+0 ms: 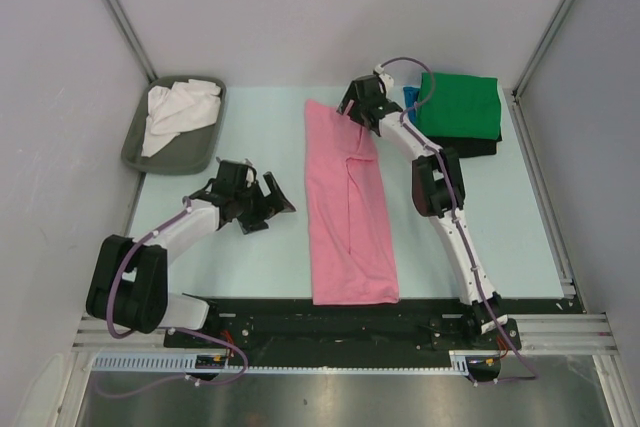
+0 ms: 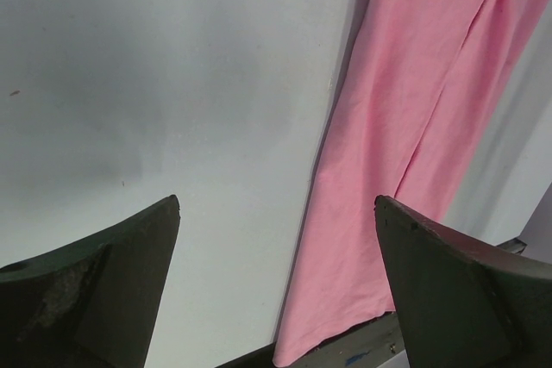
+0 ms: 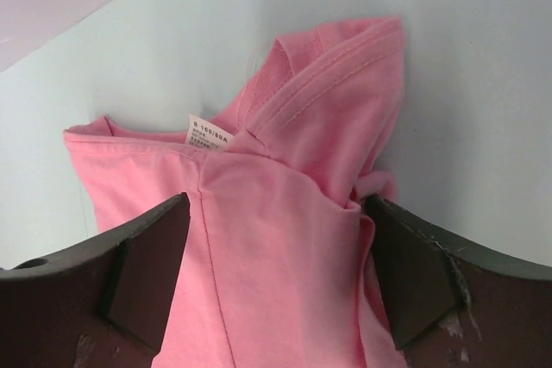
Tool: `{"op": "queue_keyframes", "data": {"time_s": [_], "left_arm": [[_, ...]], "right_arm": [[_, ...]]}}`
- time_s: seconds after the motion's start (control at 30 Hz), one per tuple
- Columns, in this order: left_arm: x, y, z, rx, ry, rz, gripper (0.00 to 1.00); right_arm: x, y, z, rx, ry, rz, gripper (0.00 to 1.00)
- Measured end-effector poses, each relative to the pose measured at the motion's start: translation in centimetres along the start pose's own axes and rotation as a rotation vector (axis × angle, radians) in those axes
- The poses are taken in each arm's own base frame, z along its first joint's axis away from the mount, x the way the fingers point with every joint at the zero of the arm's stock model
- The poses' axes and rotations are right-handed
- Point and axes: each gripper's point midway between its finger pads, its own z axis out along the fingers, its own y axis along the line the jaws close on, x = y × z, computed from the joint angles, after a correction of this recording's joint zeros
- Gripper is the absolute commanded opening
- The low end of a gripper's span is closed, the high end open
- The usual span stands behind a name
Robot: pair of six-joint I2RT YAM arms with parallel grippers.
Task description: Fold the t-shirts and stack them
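Observation:
The pink t-shirt (image 1: pixel 350 207) lies folded lengthwise into a long strip down the middle of the table, its collar end far. My right gripper (image 1: pixel 362 112) is open at that collar end. In the right wrist view its jaws (image 3: pixel 276 204) straddle the bunched pink cloth (image 3: pixel 285 247) below the label, not closed on it. My left gripper (image 1: pixel 265 205) is open and empty over bare table left of the strip. The left wrist view shows the pink shirt's near end (image 2: pixel 388 178) beyond its jaws (image 2: pixel 276 204). A folded green shirt (image 1: pixel 460 105) lies on a black one (image 1: pixel 478 149), with a blue edge (image 1: pixel 410 97) beside them.
A grey tray (image 1: pixel 140 155) at the back left holds a crumpled white shirt (image 1: pixel 178 112). The black mounting rail (image 1: pixel 330 322) runs along the near table edge, under the pink shirt's hem. Grey walls close in the left, back and right sides.

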Motion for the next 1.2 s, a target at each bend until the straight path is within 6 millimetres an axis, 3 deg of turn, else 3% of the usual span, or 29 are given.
{"op": "queue_keyframes", "data": {"time_s": [0.07,0.2,0.27,0.37,0.5,0.63,0.73,0.83,0.93,0.97,1.07,1.2], "left_arm": [[-0.1,0.0,0.0,-0.002,0.0,0.002,1.0],[-0.3,0.1,-0.1,-0.004,-0.004,0.003,1.0],[-0.4,0.0,-0.3,0.0,-0.006,0.005,1.0],[-0.3,-1.0,-1.4,0.043,-0.02,0.019,1.0],[1.4,-2.4,-3.8,0.13,-0.045,0.063,0.98],[5.8,-2.8,-4.6,0.181,0.018,0.112,0.86],[9.0,-2.6,-4.7,0.192,0.084,0.139,0.81],[12.1,-1.9,-4.6,0.189,0.151,0.151,0.75],[13.7,-1.3,-4.3,0.168,0.194,0.153,0.65],[14.0,-1.2,-4.2,0.162,0.204,0.153,0.57],[14.6,-0.8,-3.4,0.127,0.226,0.153,0.5],[16.2,-0.3,-2.4,0.063,0.296,0.181,0.48]], "right_arm": [[-0.4,-0.2,0.1,0.005,-0.005,0.009,1.0],[-1.2,-0.9,0.1,0.016,-0.016,0.012,1.0],[-1.8,-2.5,-0.3,0.055,-0.022,-0.004,1.0],[-3.8,-6.4,-2.2,0.168,-0.035,-0.047,1.0],[-7.3,-10.5,-8.0,0.299,-0.065,-0.092,1.0],[-9.2,-12.4,-17.9,0.332,-0.111,-0.099,1.0],[-8.2,-12.3,-24.3,0.285,-0.133,-0.091,1.0],[-5.5,-12.5,-28.0,0.24,-0.116,-0.088,1.0],[-1.6,-12.7,-29.9,0.213,-0.056,-0.112,1.0],[-0.3,-12.5,-30.4,0.201,-0.034,-0.125,1.0],[3.2,-11.7,-32.1,0.159,0.015,-0.163,1.0],[5.1,-10.5,-34.8,0.091,0.022,-0.177,1.0]]}}
